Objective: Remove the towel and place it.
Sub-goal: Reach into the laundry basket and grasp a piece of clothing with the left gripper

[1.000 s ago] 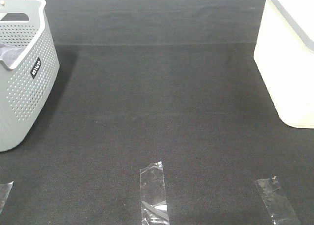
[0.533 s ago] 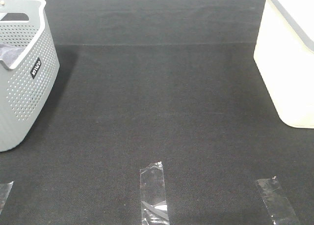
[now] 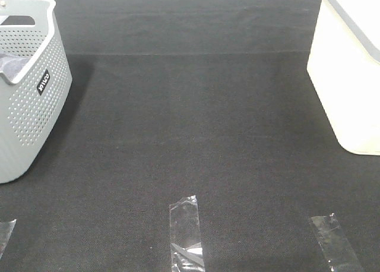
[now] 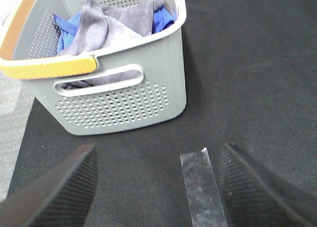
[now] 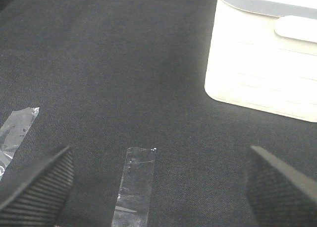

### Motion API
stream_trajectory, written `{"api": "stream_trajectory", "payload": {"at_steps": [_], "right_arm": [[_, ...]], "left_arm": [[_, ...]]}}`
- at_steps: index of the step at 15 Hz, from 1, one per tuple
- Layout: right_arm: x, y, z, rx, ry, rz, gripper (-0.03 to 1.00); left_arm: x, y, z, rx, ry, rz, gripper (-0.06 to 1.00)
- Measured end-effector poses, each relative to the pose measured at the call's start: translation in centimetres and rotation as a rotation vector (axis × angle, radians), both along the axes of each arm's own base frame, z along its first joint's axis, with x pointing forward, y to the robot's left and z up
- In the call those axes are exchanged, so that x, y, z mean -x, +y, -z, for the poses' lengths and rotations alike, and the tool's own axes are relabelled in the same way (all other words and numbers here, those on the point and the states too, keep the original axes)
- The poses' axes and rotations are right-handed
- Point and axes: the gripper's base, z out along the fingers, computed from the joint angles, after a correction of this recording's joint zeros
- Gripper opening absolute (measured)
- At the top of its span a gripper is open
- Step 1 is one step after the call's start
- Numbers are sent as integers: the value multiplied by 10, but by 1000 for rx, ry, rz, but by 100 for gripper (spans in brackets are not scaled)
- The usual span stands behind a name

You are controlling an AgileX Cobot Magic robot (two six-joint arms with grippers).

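Diffed the overhead view against both earlier shots: no change I can see. Grey basket (image 3: 32,106), cream bin (image 3: 347,94) and centre tape strip (image 3: 186,233) on the black mat (image 3: 190,123) all line up the same. Wrist views come with no earlier shot, so can't diff the towel (image 4: 116,26) lying in the basket.

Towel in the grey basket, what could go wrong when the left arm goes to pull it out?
The towel lies bunched together with a blue cloth, so the open left pincer might pinch or drag both out. If pulled sideways, the towel could also catch on the rim of the basket and tip or shift it.
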Motion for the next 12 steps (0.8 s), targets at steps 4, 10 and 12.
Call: {"api": "stream_trajectory", "payload": {"at_steps": [4, 10, 12], "right_arm": [[0, 0, 0, 0, 0, 0, 87], [0, 0, 0, 0, 0, 0, 87], [0, 0, 0, 0, 0, 0, 87]], "left_arm": [[-28, 2, -24, 31, -106, -23, 67], [-130, 13, -73, 3, -139, -71, 67], [-176, 16, -87, 22, -54, -89, 67]]}}
